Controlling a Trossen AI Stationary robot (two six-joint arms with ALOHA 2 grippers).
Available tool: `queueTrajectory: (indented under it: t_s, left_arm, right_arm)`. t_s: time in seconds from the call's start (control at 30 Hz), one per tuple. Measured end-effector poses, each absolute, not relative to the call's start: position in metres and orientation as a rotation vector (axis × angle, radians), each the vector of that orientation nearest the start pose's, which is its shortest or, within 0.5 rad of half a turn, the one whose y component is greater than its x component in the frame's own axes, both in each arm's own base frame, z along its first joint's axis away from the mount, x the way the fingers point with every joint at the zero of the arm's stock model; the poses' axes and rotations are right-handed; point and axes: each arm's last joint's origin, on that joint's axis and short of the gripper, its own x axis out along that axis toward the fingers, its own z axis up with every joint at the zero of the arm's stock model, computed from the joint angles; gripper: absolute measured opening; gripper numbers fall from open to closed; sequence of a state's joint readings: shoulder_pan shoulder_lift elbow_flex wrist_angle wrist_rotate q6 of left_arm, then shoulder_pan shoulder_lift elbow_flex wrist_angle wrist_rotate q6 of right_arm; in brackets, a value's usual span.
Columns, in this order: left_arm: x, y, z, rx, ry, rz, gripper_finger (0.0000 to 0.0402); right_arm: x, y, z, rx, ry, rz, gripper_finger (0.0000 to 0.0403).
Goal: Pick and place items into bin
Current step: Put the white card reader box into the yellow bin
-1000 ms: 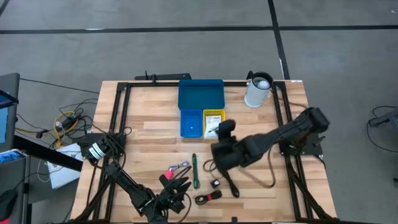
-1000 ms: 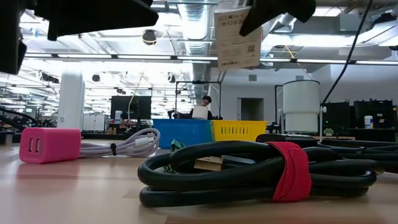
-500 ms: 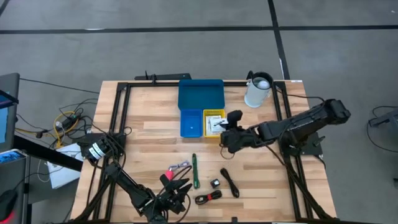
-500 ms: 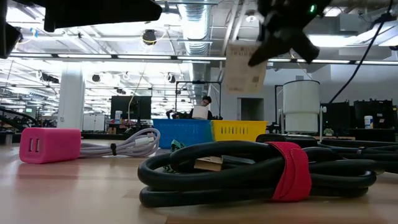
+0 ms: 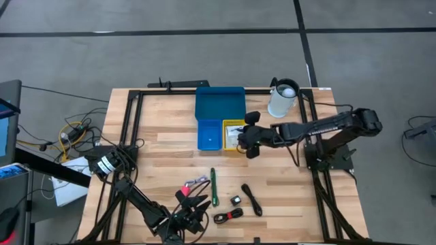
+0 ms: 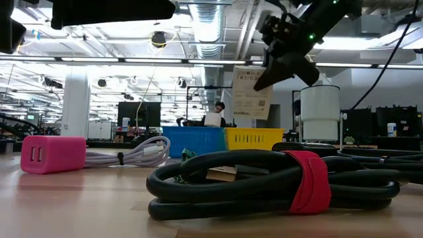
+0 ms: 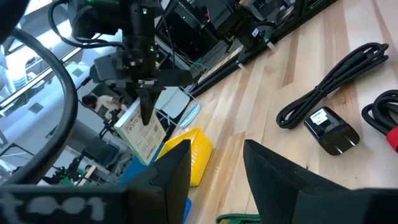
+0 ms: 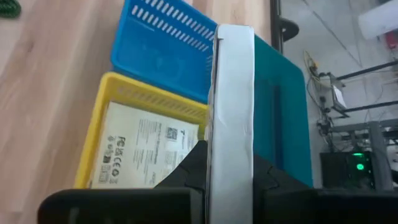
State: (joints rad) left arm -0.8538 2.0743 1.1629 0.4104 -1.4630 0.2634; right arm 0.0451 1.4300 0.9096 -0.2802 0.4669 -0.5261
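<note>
card print (image 6: pixel 250 92) unreadable, far person (image 6: pixel 214 115) blurred

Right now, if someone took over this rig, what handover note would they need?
Right end effector: shut on a white card, held above the yellow bin.
Left end effector: open, parked at the near table edge.
Done: one printed card already lies in the yellow bin.
Left: release the held card; the pink block, grey cord, green cord, black cables and small black piece remain on the table.

White pitcher (image 5: pixel 283 99) is sitting near the tabletop's (image 5: pixel 163 146) far right corner; a person (image 6: pixel 213 116) is sitting way back.
</note>
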Motion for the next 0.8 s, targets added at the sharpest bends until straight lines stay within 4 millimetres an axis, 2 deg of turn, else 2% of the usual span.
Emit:
queueTrajectory:
  t_s: [0.4,0.8]
  left_arm:
    - [0.29,-0.287,0.144,0.72,0.286,0.576,0.0141]
    - [0.294,-0.283,0.144,0.72,0.291,0.587,0.0141]
  right_arm:
    - [0.294,-0.03,0.221,-0.633,0.902,-0.128,0.0034]
    - [0.307,-0.049,0.189,-0.615,0.992,-0.087,0.0034]
